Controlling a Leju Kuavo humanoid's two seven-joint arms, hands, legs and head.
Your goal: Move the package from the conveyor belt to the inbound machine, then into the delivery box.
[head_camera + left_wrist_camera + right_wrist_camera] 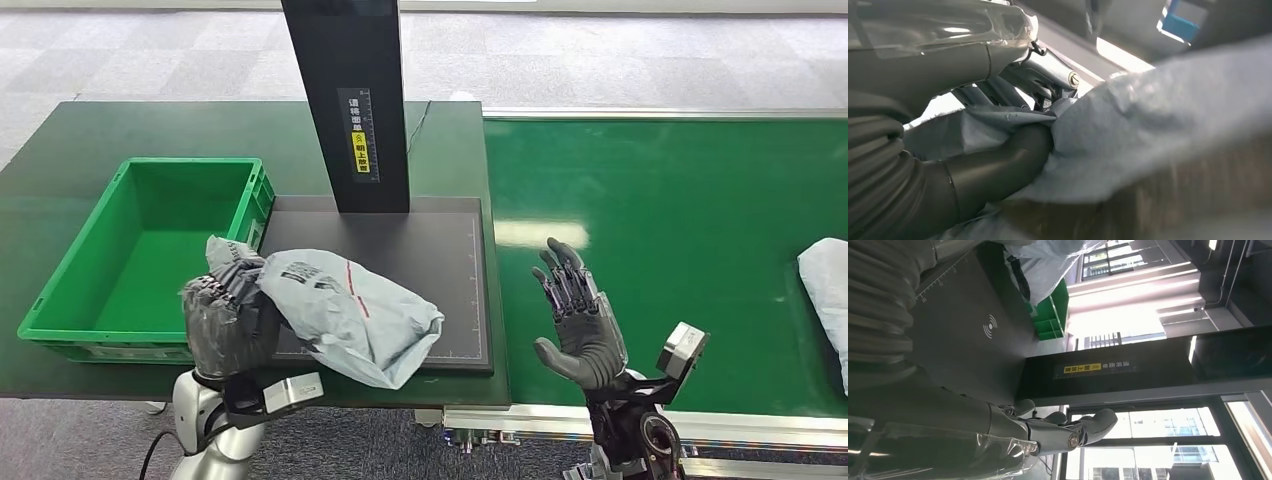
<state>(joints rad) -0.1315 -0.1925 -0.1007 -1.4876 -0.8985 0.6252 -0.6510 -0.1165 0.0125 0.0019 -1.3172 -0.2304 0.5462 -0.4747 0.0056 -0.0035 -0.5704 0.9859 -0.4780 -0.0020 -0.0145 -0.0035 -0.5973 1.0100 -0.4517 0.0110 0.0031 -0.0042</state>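
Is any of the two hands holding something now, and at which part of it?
The left hand grips the grey package by its crumpled end nearest the green box. The right hand is open and holds nothing.

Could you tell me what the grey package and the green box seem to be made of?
The grey package, gripped by the left robot hand, looks like thin plastic film, a soft mailer bag: it crumples, creases and shines faintly. The green box appears to be rigid moulded plastic with a smooth, slightly glossy finish, ribbed at its rim.
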